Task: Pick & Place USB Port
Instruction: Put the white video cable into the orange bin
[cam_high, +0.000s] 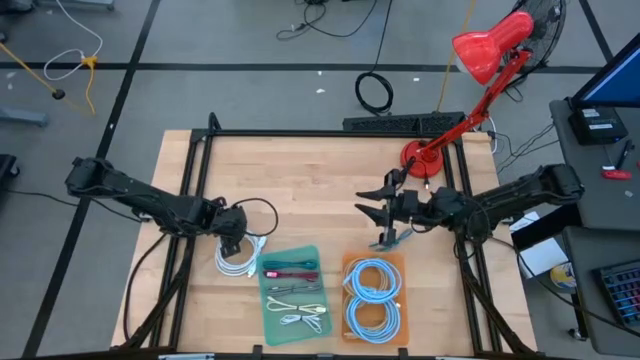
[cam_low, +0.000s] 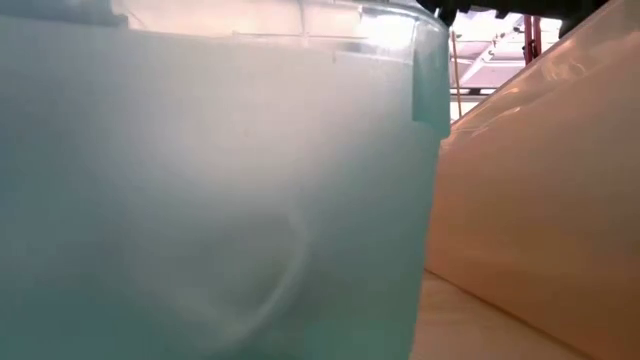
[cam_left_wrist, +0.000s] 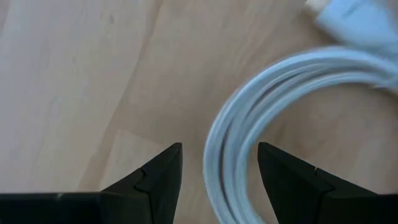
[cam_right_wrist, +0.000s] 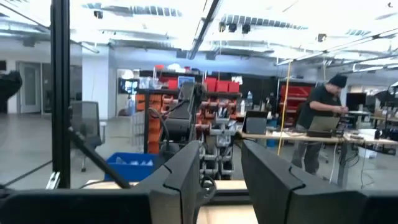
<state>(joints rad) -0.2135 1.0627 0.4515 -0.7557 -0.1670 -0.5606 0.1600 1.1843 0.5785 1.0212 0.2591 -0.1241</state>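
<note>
A white coiled USB cable (cam_high: 238, 260) lies flat on the wooden table, left of the teal tray (cam_high: 322, 258). My left gripper (cam_high: 232, 243) hovers just over the coil and is open. In the left wrist view its fingers (cam_left_wrist: 158, 180) stand on either side of the coil's bundled strands (cam_left_wrist: 249, 99), and the white plug (cam_left_wrist: 348, 15) lies beyond. My right gripper (cam_high: 372, 202) is open and waits above the table's right half, pointing level toward the left; its wrist view (cam_right_wrist: 221, 168) shows only the room.
The teal tray holds several small cables. An orange tray (cam_high: 347, 262) beside it holds two blue cable coils (cam_high: 372, 297). Both tray walls (cam_low: 200, 200) (cam_low: 540, 200) fill the low view. A red lamp base (cam_high: 422, 158) stands at the far right. A person (cam_right_wrist: 320, 124) works far off.
</note>
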